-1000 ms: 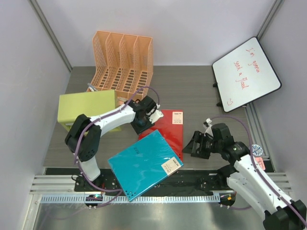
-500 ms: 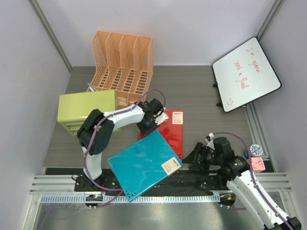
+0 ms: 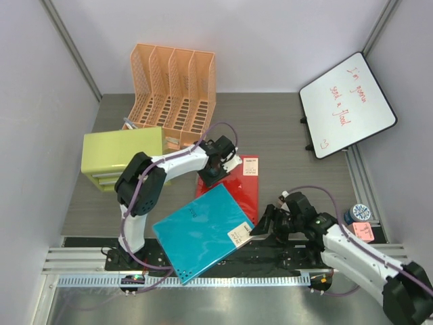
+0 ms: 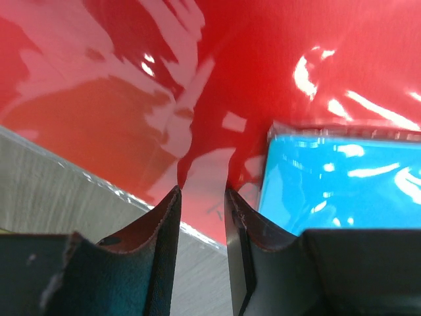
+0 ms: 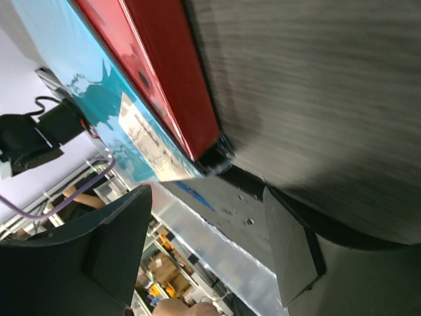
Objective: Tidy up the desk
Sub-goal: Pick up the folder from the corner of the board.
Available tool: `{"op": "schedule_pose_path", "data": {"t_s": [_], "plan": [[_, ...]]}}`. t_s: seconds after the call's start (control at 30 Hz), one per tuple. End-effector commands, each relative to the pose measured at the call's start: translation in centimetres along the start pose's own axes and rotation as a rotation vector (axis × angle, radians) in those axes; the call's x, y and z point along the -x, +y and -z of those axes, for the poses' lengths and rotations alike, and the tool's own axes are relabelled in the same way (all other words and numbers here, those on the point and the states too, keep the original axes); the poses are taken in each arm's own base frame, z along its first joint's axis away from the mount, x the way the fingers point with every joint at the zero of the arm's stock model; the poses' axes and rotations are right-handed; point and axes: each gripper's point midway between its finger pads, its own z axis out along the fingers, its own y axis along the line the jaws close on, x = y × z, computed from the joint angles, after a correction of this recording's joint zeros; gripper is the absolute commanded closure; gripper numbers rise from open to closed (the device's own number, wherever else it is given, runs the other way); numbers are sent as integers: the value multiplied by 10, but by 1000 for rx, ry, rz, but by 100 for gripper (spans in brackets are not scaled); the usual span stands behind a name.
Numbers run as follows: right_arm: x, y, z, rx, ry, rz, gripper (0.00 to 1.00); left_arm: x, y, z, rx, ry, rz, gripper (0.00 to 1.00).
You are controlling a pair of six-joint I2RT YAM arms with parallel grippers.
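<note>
Grey laminate surface [image 3: 284, 128] bears teal folder [image 3: 203, 230] overlapping red folder [image 3: 238, 181], orange rack [image 3: 172, 84] behind. Left claw [image 4: 200, 192] — narrowly parted at red edge, grip unclear. Right claw [image 5: 207, 191] — wide, empty, at their corner.

Desk [image 3: 284, 128] dk grey wood-grain; red folder [image 3: 243, 186], teal folder [image 3: 203, 233], orange rack [image 3: 172, 88].

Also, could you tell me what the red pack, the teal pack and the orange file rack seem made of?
The red pack: likely paper sealed in clear glossy film; sharp highlights and wrinkles show close up. The teal pack: the same, shiny wrap with a printed label. The orange file rack: probably matte moulded plastic, given its perforated grid walls.
</note>
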Motion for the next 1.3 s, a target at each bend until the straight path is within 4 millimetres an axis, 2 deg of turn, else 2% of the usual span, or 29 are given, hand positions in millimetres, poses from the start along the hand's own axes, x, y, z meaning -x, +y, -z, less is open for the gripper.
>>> {"op": "schedule_pose_path", "data": {"t_s": [0.0,0.13,0.2,0.27,0.3,0.33,0.4,0.53,0.63,0.67,0.7,0.77,0.83,0.87,0.9,0.97,1.0,1.03,1.07,1.13,1.17,1.2,1.27], "plan": [[-3,3,-16,-37,35,54,25,37,-1,-14,-4,-80,14,67],[9,24,-23,35,-16,59,25,44,-3,-18,-14,-82,9,67],[16,25,-25,35,-55,57,26,43,-4,-17,-19,-81,6,67],[20,29,-24,58,-94,38,29,43,-4,-17,-19,-81,-3,67],[21,23,-25,56,-109,18,32,41,-4,-18,-19,-77,-2,67],[28,31,-22,103,-162,27,37,42,-4,-18,-18,-78,-5,67],[38,31,-18,130,-244,-7,46,41,-4,-19,-18,-76,-3,67],[52,30,-13,150,-343,-35,50,41,-4,-18,-19,-78,3,67],[57,32,-15,196,-370,-50,50,42,-4,-16,-17,-81,1,67],[56,21,-21,180,-361,-67,50,41,-4,-15,-16,-79,1,67],[59,28,-20,208,-371,-54,51,42,-4,-15,-16,-81,1,67],[61,24,-25,180,-369,-53,50,41,-4,-15,-15,-77,-2,67],[64,32,-25,204,-377,-32,50,41,-3,-14,-14,-79,-2,68],[64,28,-29,179,-371,-39,50,41,-3,-14,-12,-75,-5,68],[66,35,-29,210,-375,-25,50,40,-3,-13,-13,-74,-6,68],[64,32,-33,206,-358,-34,45,43,-2,-11,-10,-82,-7,68],[63,30,-37,199,-341,-36,36,43,-1,-10,-10,-82,-6,68],[63,31,-38,197,-336,-36,33,45,-2,-9,-9,-85,-9,68],[62,30,-40,195,-329,-34,32,45,-2,-10,-10,-85,-6,68],[62,31,-43,194,-321,-33,42,46,-2,-10,-13,-86,-3,68],[63,31,-44,192,-325,-36,52,45,-2,-10,-14,-83,0,68],[63,32,-43,195,-330,-33,67,45,-2,-10,-13,-85,0,69],[67,37,-40,203,-356,-12,82,43,-1,-10,-9,-81,-3,68]]}}
